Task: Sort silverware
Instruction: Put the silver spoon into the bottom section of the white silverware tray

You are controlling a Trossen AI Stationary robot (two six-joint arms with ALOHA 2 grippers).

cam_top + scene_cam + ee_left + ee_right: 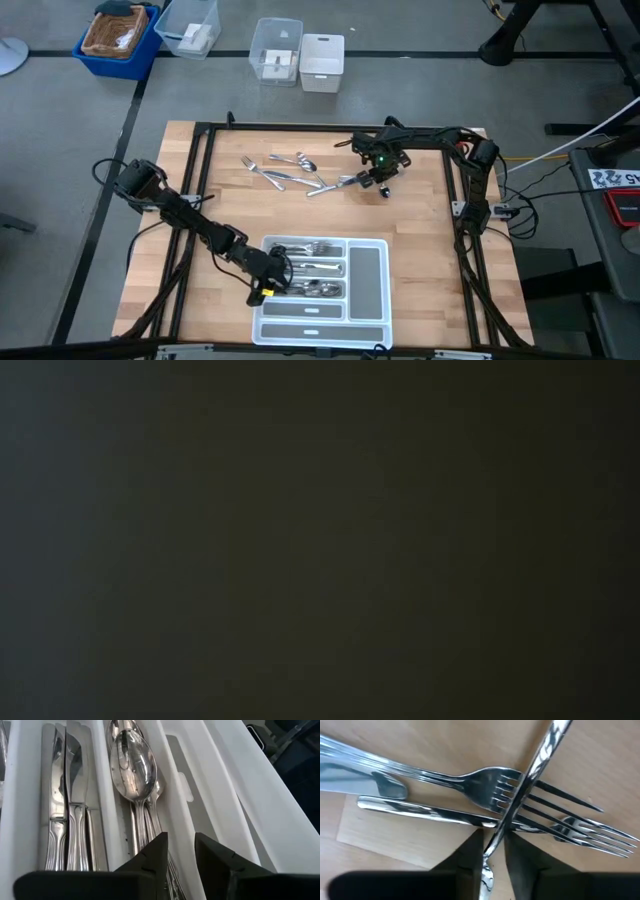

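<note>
My right gripper [494, 851] pinches a slim utensil handle [530, 775] lying over the forks [520, 795]; stiff, slick steel, so I grip near the neck. My left gripper [181, 852] hangs parted, empty, above the spoons [135, 765].

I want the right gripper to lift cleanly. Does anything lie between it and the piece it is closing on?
Nothing does: the right gripper already straddles the slim handle. That handle lies across a fork, which might get nudged when it lifts.

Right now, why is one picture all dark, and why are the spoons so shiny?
The low view is dark all over; nothing shows. In the left wrist view the spoons and knives mirror bright light. In the right wrist view glare streaks the forks.
</note>
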